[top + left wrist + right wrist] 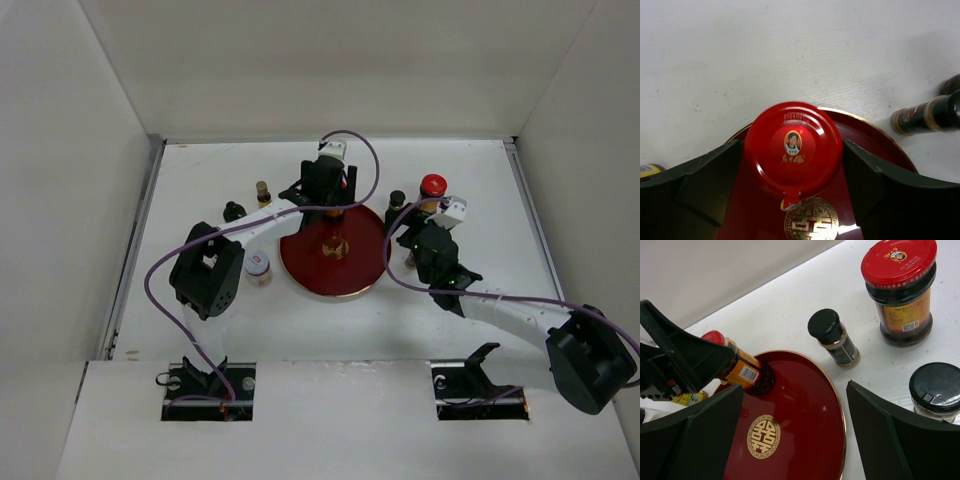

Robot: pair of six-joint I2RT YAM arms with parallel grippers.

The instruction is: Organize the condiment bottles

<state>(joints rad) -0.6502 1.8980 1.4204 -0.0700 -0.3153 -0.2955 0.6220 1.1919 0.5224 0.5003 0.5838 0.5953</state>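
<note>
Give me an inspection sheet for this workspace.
Surface: white table, round red tray at centre.
Job's things: upright red-capped jar with its base on the tray; second red-capped jar, black-capped bottles and white-lidded jar standing on the table.
Clutter: nothing seen.
Grippers: left gripper open around the upright jar; right gripper open, empty, above the tray's edge.
Cables: purple cables loop off both arms.
Surroundings: white walls on three sides.

Layout: a tray (pixel 310 268) at the middle of the counter (pixel 330 322) with a jar (pixel 793 150) on its far rim; left of it, a short jar (pixel 258 267) nearest the arms, a stubby bottle (pixel 234 210) and a thin bottle (pixel 263 192) farther back; right of it, a slim bottle (pixel 832 337), a wide jar (pixel 899 290) beside that, and a squat jar (pixel 937 387) nearer.
</note>
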